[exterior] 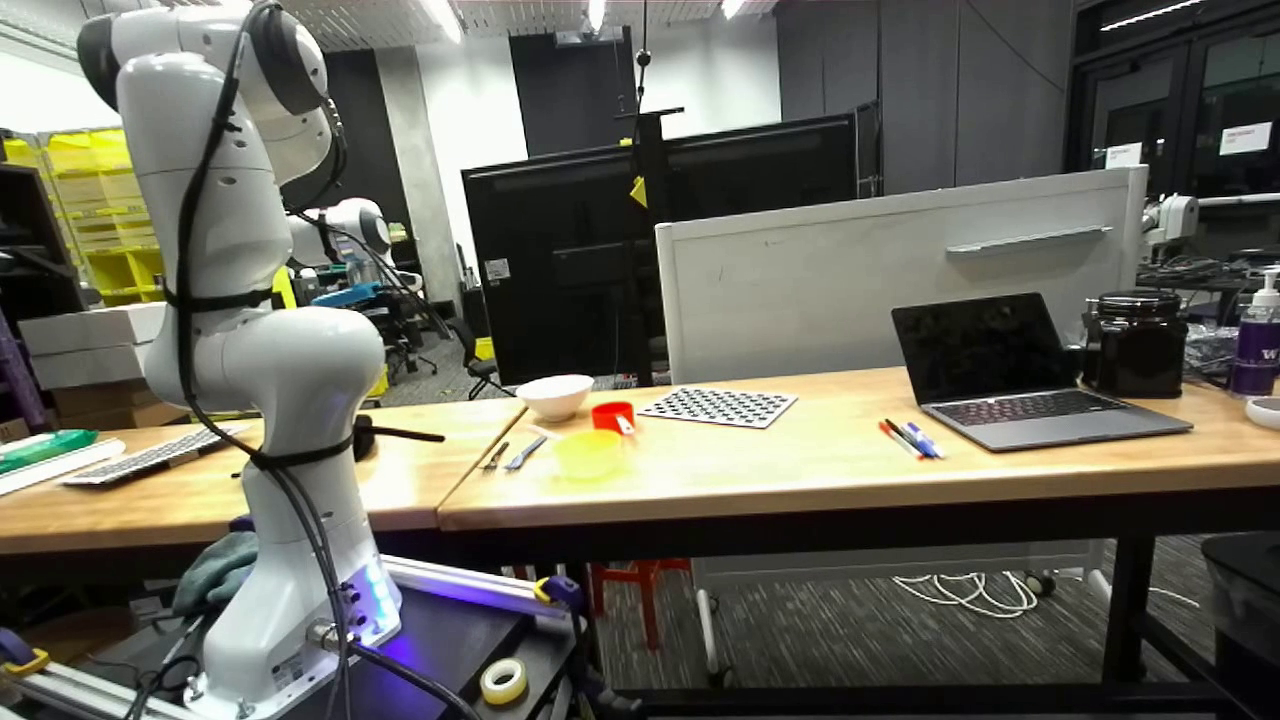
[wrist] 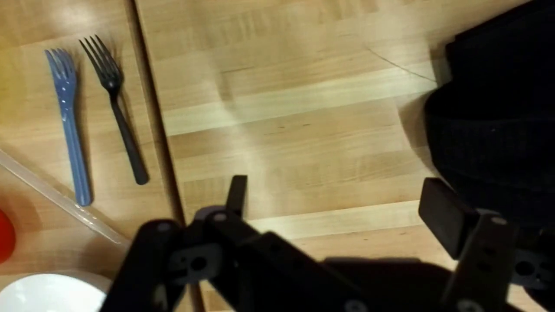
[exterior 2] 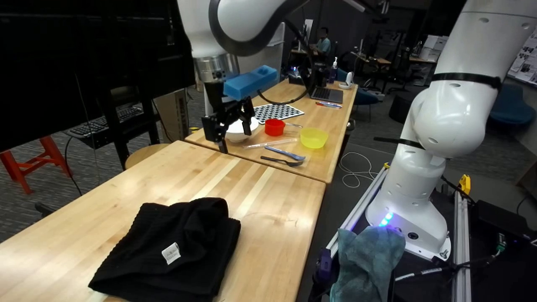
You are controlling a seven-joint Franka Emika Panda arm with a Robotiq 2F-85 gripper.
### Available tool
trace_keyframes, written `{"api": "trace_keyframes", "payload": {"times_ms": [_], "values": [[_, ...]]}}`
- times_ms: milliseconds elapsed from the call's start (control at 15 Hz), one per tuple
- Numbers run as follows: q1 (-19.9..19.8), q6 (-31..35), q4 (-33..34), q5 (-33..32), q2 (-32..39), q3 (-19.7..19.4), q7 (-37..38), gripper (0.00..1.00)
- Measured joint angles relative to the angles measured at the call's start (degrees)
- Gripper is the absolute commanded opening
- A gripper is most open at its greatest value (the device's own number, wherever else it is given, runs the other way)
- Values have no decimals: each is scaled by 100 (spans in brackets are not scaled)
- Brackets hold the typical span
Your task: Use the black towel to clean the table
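Black towel (exterior 2: 193,251), one: loosely folded, white label (exterior 2: 171,253) uppermost, lying on tabletop (exterior 2: 272,243). Tool (wrist: 340,208), one: fingers (wrist: 444,219) spread wide apart, hanging above tabletop near seam (wrist: 155,108). Adjoining tabletop (exterior: 770,460), across seam: black fork (wrist: 125,130) and blue fork (wrist: 70,125), side by side; thin clear stick (wrist: 65,202); red cup (exterior 2: 275,127); white bowl (exterior: 556,397); yellow bowl (exterior 2: 314,139); checkered mat (exterior: 718,406). Farther along: pens (exterior: 912,440) just beside opened laptop (exterior: 1050,410); dark lidded jar (exterior: 1137,350) next to laptop.

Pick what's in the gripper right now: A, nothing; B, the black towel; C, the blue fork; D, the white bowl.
A: in the wrist view the gripper stands open with the table showing between its jaws, and in an exterior view the black towel lies on the tabletop.
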Motion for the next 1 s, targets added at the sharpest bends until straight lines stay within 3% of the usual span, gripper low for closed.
{"api": "trace_keyframes", "payload": {"times_ms": [467,1000], "values": [[629,108,232,-16,512,46,-611,100],[691,107,224,-54,539,39,-709,100]]}}
